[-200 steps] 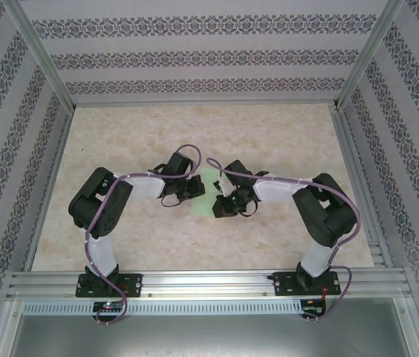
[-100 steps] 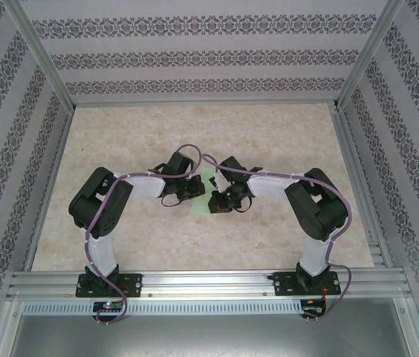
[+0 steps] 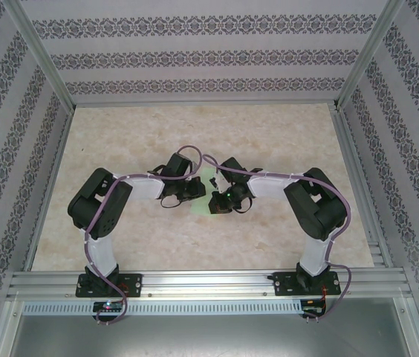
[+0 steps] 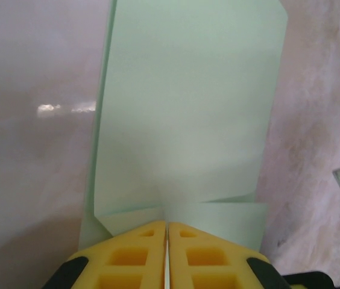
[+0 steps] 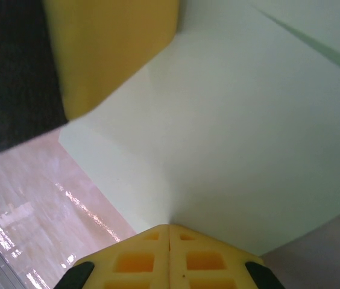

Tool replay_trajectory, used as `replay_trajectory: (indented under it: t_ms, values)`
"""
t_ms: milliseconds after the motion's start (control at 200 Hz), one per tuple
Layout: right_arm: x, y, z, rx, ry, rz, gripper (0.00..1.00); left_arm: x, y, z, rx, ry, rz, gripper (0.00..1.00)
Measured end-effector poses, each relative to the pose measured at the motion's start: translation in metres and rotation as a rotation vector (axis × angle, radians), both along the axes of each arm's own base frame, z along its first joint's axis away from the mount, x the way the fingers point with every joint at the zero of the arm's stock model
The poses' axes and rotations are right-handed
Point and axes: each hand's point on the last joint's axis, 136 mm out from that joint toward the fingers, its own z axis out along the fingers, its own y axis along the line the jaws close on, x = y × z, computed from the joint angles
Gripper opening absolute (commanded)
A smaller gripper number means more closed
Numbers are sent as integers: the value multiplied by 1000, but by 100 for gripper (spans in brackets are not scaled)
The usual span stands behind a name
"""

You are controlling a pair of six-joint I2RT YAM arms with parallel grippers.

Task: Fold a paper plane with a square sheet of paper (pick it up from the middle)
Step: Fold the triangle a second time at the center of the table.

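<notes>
1. Since the square sheet of paper [image 3: 200, 203] lies at the middle of the table [image 3: 284, 134], between both wrists and partly folded w/ a small flap by the left tips, we judge creasing is the step in hand.
2. Left gripper [image 4: 167, 224]: fingers slightly open, tips on the sheet's near edge. Right gripper [image 5: 169, 227]: clenched, at another edge. We can't tell if either nips a layer.
3. We'd press slowly along the crease, one tip pinning so edges don't skew.
4. Count: 1 sheet, 2 grippers, 2 arms.
</notes>
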Motion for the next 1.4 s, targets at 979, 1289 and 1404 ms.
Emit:
replay_trajectory:
  t_ms: [979,1289,1404]
  values:
    - [-2,-1,-2,13,-5,-5,6,-22,-11,-2,-41,8,6,3]
    - [-4,-3,-4,18,-13,-2,6,-2,9,-3,-14,-8,56,3]
    - [-4,-3,-4,19,-15,-2,7,8,21,-3,-12,-12,86,3]
